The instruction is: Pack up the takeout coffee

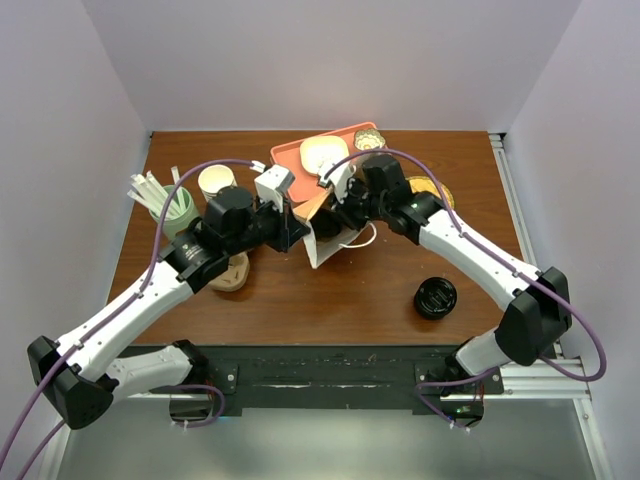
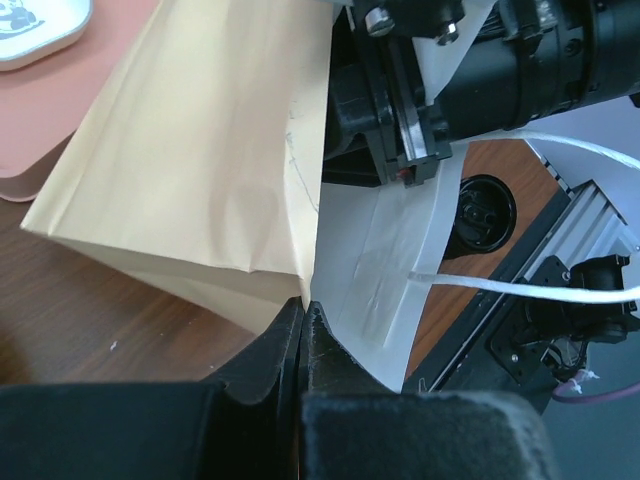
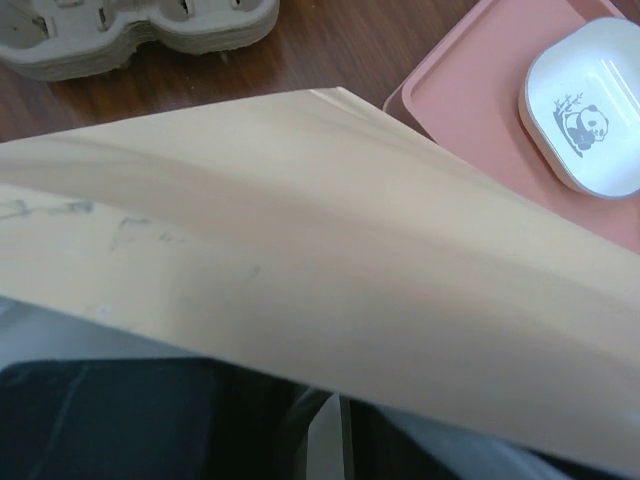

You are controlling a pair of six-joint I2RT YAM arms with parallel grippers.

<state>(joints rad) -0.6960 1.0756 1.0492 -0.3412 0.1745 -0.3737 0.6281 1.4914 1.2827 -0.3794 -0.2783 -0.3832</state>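
The brown paper bag with a white inside lies mid-table, its mouth held between both arms. My left gripper is shut on the bag's rim; in the left wrist view the paper edge runs straight into the closed jaws. My right gripper is at the opposite rim, its fingers nearly together with a thin pale strip of paper pinched between them. The bag's brown wall covers most of that view. The takeout coffee is hidden in every view.
A squat black round piece sits near the front right. A salmon tray with a white dish is behind the bag. Cream cups, a green cup of straws and a pulp cup carrier stand left.
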